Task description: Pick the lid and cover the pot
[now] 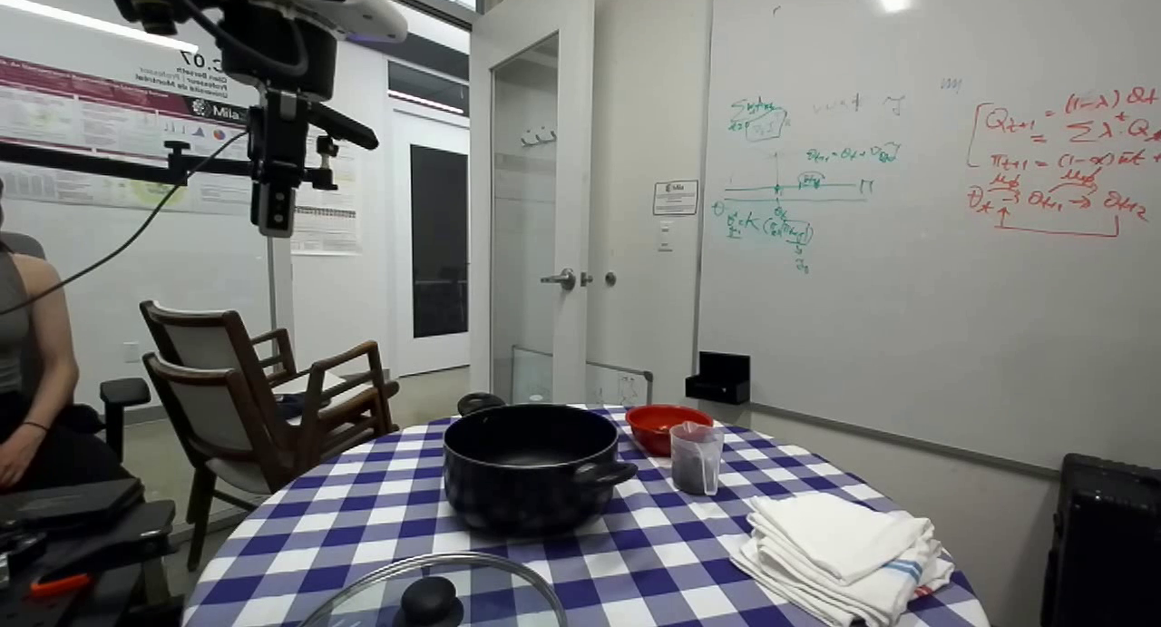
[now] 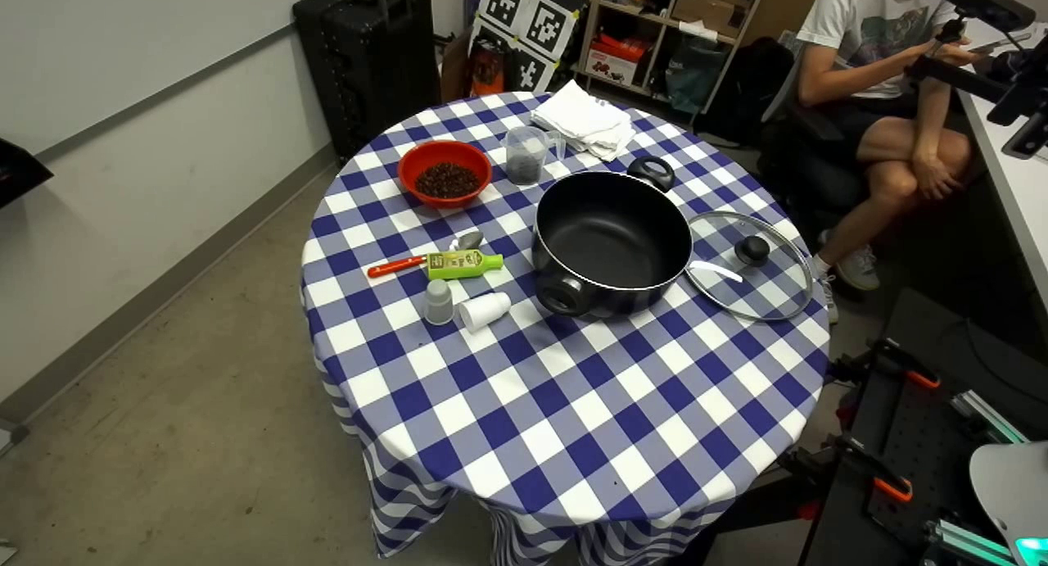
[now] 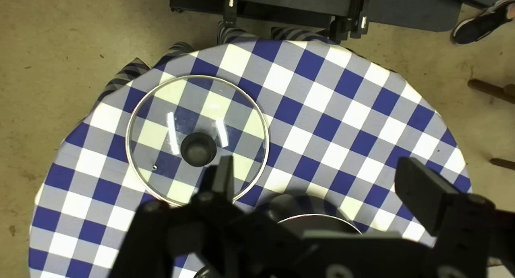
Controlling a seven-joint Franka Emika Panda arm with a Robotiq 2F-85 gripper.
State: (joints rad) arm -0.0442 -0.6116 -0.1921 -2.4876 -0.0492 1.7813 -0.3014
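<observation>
"Because the lid (image 3: 197, 129) lies flat on the checked cloth (image 2: 573, 435), left of centre in the wrist frame, its knob (image 3: 198, 150) points up. I judge that deliberate: one graspable feature."

"Noted. The pot (image 1: 526, 495) stands upright, low centre in an exterior view, uncovered, a strip of cloth visible between it and the lid. Why so near?"

"Short carry, presumably. In an exterior view the red bowl (image 2: 413, 173) and green bottle (image 2: 463, 264) sit left of the pot, the lid right of it; likely set out of the way."

"Jaws?"

"Wide apart, one side lower centre of the wrist frame, the other lower right. The gripper (image 3: 316, 175) holds nothing. One finger (image 3: 224, 177) overlaps the lid's edge, by line of sight only: an exterior view shows it high at upper left, touching nothing."

"Reason for the pose?"

"Estimate: pre-grasp. The spread should admit the knob; the height leaves room for alignment. Not over the knob yet, I think; a shift left in the wrist frame seems due before lowering."
</observation>
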